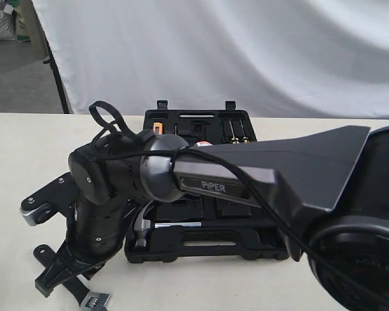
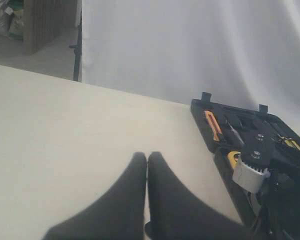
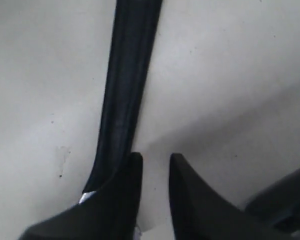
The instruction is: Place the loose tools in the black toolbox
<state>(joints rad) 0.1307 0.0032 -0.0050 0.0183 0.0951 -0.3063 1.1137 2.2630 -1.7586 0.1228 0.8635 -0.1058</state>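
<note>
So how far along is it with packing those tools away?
Partly. The hammer already lies in the black toolbox. In hand: the right gripper, jaws slightly apart, sits beside the wrench handle on the table, not gripping it. Left: boxing that wrench; I can't see any tape roll. The left gripper is shut above the table.
</note>
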